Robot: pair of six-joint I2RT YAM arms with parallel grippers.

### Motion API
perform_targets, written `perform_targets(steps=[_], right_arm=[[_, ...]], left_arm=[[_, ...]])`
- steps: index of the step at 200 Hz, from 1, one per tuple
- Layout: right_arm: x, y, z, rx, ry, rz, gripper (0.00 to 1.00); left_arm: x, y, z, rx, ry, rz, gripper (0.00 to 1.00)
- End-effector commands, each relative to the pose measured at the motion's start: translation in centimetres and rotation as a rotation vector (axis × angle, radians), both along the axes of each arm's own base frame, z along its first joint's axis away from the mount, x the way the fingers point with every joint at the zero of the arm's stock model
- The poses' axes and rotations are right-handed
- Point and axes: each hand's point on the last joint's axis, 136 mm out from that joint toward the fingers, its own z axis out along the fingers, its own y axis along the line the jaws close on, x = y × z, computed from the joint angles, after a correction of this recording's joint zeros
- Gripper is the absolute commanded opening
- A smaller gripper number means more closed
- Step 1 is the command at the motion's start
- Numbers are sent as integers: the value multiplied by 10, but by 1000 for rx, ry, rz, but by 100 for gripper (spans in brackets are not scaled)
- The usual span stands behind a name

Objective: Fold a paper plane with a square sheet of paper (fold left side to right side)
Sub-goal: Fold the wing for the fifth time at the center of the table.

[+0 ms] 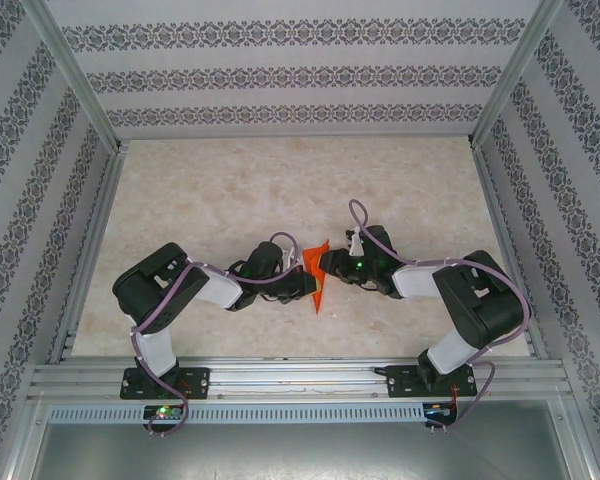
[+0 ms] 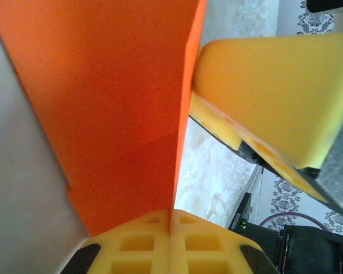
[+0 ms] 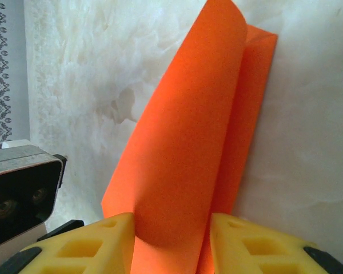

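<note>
Jaws of the left gripper (image 2: 170, 221) are pinched shut on one edge of the square sheet of paper (image 2: 114, 103); those of the right gripper (image 3: 171, 231) are half-closed around its rolled-over, uncreased fold, fingers (image 3: 257, 245) seeming to touch it on both sides. The sheet sits mid-table (image 1: 230, 190) between the two, lifted or resting I cannot tell. Judged feather-light, limp, easily creased or torn and prone to slip, so best taken lightly at edges and corners; the grippers nearly meet, each crowding the other's reach.
</note>
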Motion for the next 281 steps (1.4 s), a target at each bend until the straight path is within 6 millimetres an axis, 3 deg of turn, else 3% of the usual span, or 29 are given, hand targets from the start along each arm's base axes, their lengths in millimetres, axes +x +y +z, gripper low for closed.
perform_targets(steps=[1, 89, 166, 241, 281], right_arm=[[8, 6, 4, 11, -17, -4, 38], [7, 9, -11, -11, 29, -12, 37], [-2, 3, -38, -103, 124, -22, 32], [-2, 2, -38, -117, 117, -17, 32], [-2, 2, -37, -122, 116, -19, 32]], left_arm=[[7, 2, 3, -51, -11, 22, 0], [9, 1, 1, -78, -3, 42, 0], [6, 6, -3, -60, -1, 50, 22], [13, 30, 2, 8, -27, 95, 46], [20, 27, -2, 12, -12, 84, 48]])
